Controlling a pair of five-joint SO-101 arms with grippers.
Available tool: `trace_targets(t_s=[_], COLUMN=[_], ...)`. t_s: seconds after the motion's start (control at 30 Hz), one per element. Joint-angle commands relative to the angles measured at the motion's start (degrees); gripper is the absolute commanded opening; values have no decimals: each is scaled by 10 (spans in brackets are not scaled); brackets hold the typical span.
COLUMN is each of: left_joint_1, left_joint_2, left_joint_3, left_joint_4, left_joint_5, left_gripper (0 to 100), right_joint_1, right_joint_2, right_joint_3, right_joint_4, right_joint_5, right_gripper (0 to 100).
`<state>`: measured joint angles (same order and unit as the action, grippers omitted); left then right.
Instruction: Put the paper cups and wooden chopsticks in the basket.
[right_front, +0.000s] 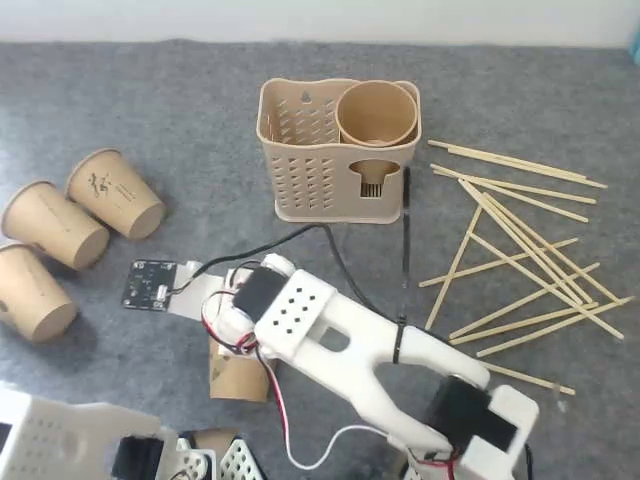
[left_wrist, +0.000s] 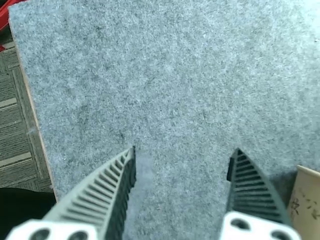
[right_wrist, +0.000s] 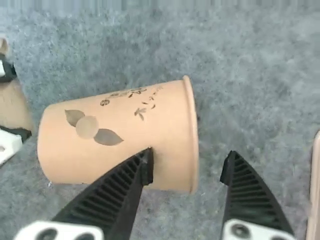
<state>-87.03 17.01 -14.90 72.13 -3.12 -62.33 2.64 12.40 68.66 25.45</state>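
Left gripper hangs wide open over the grey mat. Right gripper is spread wide, with the rim of a paper cup lying sideways between its fingers. Three cups lie at nine o'clock and chopsticks at three. The basket stands at twelve, one cup inside.

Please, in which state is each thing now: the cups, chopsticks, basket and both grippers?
Basket: upright, one cup inside.
Cup in basket: upright, mouth up.
Three cups: lying on their sides.
Cup by right gripper: lying on its side.
Chopsticks: scattered on the mat, outside the basket.
Left gripper: open, over bare mat.
Right gripper: open, at that cup's rim.
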Motion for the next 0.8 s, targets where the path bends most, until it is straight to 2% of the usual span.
trace_targets(t_s=[0.0,0.13,0.3,0.53,0.77], left_joint_1=[6,6,6,10,13], left_joint_2=[-7,-7,-7,-7,-7], left_joint_3=[-2,-5,-5,-5,-5], left_joint_4=[-14,-14,-14,-13,-11], left_joint_5=[-4,-4,-4,-4,-4], left_gripper=[283,283,283,283,283], right_joint_1=[-17,-43,-47,-42,17], right_joint_2=[45,64,65,47,-87], right_joint_3=[-18,-34,-35,-40,-34], right_joint_4=[39,82,88,105,105], right_joint_5=[47,105,124,126,75], right_gripper=[236,140,5,9,9])
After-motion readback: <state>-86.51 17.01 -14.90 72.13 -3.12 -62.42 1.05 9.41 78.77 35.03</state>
